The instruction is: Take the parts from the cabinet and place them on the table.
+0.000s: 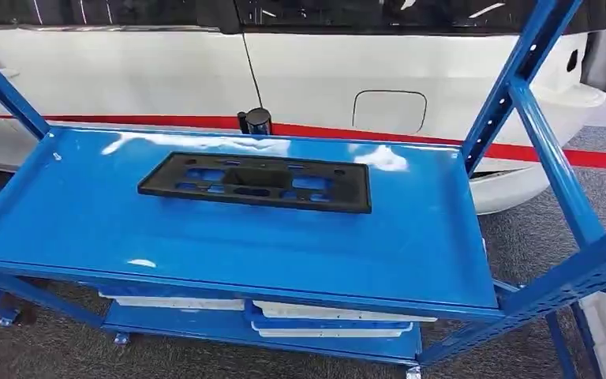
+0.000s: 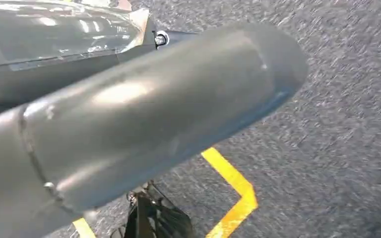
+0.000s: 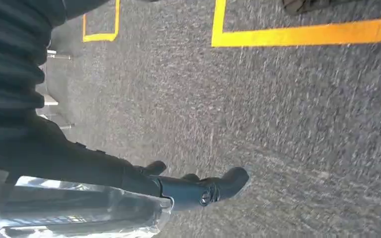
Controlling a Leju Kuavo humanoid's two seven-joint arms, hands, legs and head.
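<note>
— Lying flat on the blue worktop (image 1: pixel 87 213), near its middle, is one black part (image 1: pixel 256 181): a long moulded frame with cut-outs. Any marking on it is too small to read.

— And below?

— On the lower shelf (image 1: pixel 205 325) I count three white trays (image 1: pixel 331 312), mostly hidden by the worktop's edge. Behind stands a white car (image 1: pixel 166 71), cut off at the left and top, with a red barrier belt in front of it; one small dark cylinder (image 1: pixel 254 121) sits just behind the worktop.

— The hands?

— The left hand (image 2: pixel 144 119) is one thick grey blurred shape above grey carpet and a yellow line (image 2: pixel 235 183). The right hand (image 3: pixel 198 191) shows dark fingers beside something shiny. Whether either hand is spread or curled, I cannot tell.
</note>
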